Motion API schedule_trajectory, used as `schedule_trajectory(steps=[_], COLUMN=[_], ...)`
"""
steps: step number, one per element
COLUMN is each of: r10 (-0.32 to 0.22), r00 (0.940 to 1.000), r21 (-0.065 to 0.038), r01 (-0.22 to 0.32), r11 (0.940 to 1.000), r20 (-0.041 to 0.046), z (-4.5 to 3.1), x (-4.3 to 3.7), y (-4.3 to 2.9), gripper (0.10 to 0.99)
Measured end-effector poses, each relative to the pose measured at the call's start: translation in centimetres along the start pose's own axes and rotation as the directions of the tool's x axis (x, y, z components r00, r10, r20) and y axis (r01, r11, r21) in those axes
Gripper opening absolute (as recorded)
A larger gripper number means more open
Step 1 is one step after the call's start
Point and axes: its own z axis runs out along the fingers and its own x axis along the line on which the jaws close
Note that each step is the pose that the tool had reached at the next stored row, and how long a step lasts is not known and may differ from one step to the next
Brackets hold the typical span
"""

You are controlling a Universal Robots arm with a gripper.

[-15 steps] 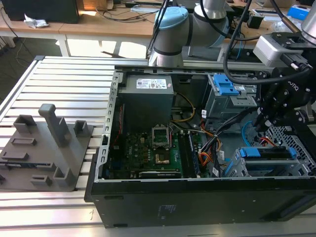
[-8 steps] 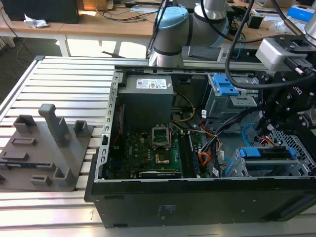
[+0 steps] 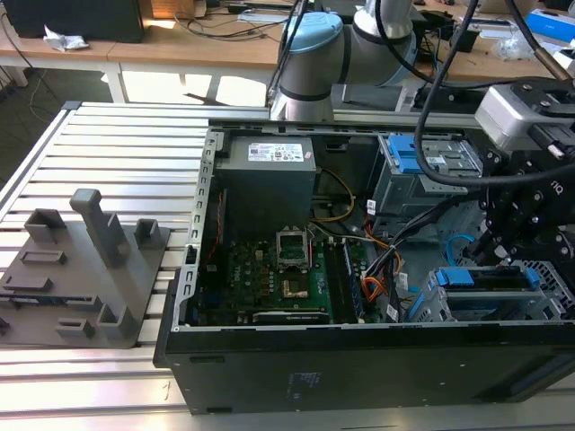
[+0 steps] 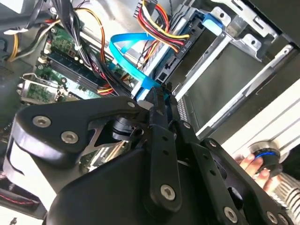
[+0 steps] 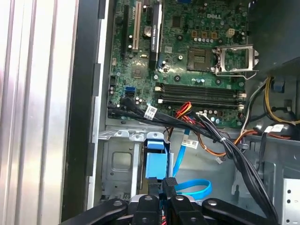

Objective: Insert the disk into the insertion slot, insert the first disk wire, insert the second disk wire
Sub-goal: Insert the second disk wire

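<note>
The disk (image 3: 486, 302), silver in a bright blue carrier, lies inside the insertion slot (image 3: 550, 280), a grey perforated bay at the case's front on the exterior view's right. My gripper (image 3: 512, 256) hangs just above it. In the first wrist view the blue carrier (image 5: 156, 161) sits in the grey slot (image 5: 119, 164). The black fingertips (image 5: 169, 183) are pressed together at the end of a flat blue disk wire (image 5: 194, 187). In the second wrist view the gripper (image 4: 158, 95) is shut where that blue wire (image 4: 124, 56) ends. A red, yellow and black wire bundle (image 4: 161, 21) reaches a plug by the carrier (image 4: 190, 40).
The open black computer case (image 3: 359, 377) lies on a ribbed aluminium table (image 3: 117, 162). Inside are the motherboard (image 5: 197, 51), a grey power supply (image 3: 269, 184) and a taller grey cage with blue latches (image 3: 431, 162). Black cable bundles (image 5: 234, 154) cross near the slot. A grey fixture (image 3: 85, 269) stands outside on the exterior view's left.
</note>
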Motion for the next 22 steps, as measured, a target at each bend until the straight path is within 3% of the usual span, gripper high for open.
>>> schedule_trajectory(steps=[3, 5, 12, 13, 16, 22], r10=[0.089, 0.111, 0.117, 0.117, 0.118, 0.116], r00=[0.9960, 0.9938, 0.9931, 0.9931, 0.9930, 0.9932], r21=[0.001, 0.001, 0.002, 0.001, -0.002, -0.002], r01=[-0.089, -0.111, -0.117, -0.117, -0.118, -0.116], r11=[0.9960, 0.9938, 0.9931, 0.9931, 0.9931, 0.9933], r20=[0.0049, 0.0060, 0.0063, 0.0063, 0.0084, 0.0115], z=[0.10, 0.10, 0.10, 0.13, 1.22, 1.65], x=[0.00, 0.00, 0.00, 0.02, 0.20, 0.16], y=[-0.01, -0.01, -0.01, -0.36, -0.83, -1.25], gripper=[0.161, 0.161, 0.161, 0.161, 0.161, 0.161])
